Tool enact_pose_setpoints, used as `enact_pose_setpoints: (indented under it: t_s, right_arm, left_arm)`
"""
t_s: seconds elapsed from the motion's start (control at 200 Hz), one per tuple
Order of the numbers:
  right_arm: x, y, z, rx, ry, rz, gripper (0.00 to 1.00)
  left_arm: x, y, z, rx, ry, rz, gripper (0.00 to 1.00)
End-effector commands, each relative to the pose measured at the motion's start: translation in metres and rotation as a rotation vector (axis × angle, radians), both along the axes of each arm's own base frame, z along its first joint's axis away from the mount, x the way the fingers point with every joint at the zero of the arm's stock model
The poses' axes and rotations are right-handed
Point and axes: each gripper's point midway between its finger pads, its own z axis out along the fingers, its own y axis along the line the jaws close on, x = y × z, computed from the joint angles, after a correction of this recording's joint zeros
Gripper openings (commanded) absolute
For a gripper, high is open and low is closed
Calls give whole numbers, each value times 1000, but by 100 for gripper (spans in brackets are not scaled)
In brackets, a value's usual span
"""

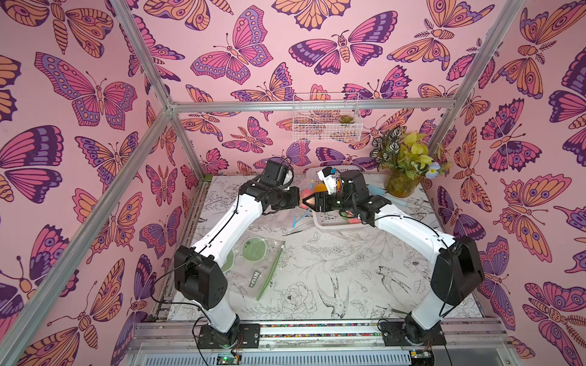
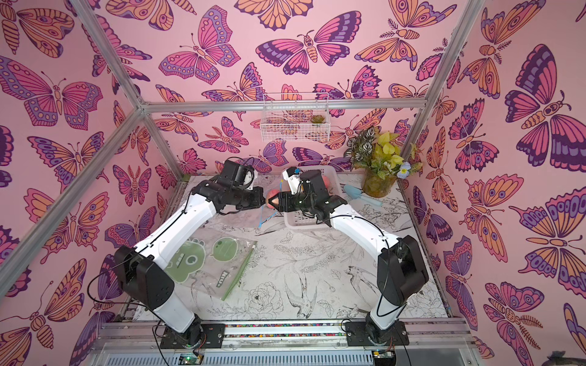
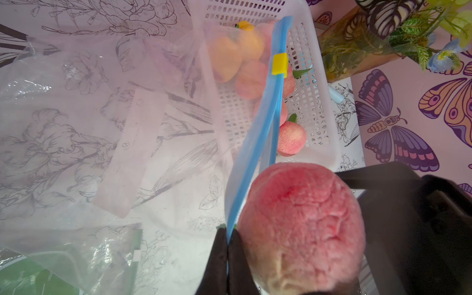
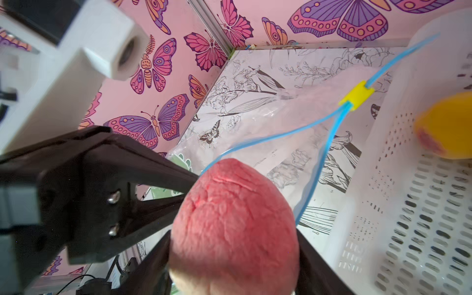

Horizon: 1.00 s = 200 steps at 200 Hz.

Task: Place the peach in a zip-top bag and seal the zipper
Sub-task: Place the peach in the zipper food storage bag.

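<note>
Two bags (image 1: pixel 257 272) (image 3: pixel 102 115), two baskets (image 1: pixel 329 223) (image 1: pixel 317 131), one vase (image 1: pixel 401 185).

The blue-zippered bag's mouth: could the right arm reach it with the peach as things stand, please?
Probably yes. The left gripper pinches one zipper edge, the mouth gapes, and the peach in the right gripper sits right at it, nothing between; the gap looks narrow, though.

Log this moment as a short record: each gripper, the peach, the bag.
left gripper: shut, pinching the blue zipper rim of the clear bag
right gripper: holds the peach
peach: at the bag's open mouth, not fully inside
zipper: parted on the grippers' side of the yellow slider
basket: white, other fruit inside
spare bag: green print, lying flat
</note>
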Motion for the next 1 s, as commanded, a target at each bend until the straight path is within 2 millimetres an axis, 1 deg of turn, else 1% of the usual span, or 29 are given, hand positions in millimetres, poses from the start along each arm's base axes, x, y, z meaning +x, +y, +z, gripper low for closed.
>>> enact_pose_setpoints:
  t_s: [0.0, 0.125, 0.285, 0.646, 0.771, 0.856, 0.906, 0.996]
  right_arm:
    - [3, -1, -15, -92, 16, -26, 62]
    - [7, -5, -20, -122, 26, -56, 62]
    - [9, -4, -22, -140, 34, -67, 62]
    - [6, -1, -22, -149, 27, -49, 72]
    - [4, 1, -17, -128, 12, -38, 81]
    - [1, 2, -8, -97, -11, -33, 86]
    - [0, 2, -5, -85, -24, -31, 88]
    - [-2, 1, 3, -64, -49, -31, 88]
  left_arm:
    - [-9, -13, 28, -81, -57, -70, 0]
    - [-10, -17, 32, -102, -67, -84, 0]
    - [-11, -21, 34, -129, -77, -108, 0]
    - [-11, -21, 31, -128, -76, -105, 0]
    - [-10, -19, 31, -119, -84, -98, 0]
    - [-10, -16, 31, -107, -92, -86, 0]
    - [-10, -14, 30, -100, -94, -81, 0]
    - [-10, -12, 30, -91, -100, -73, 0]
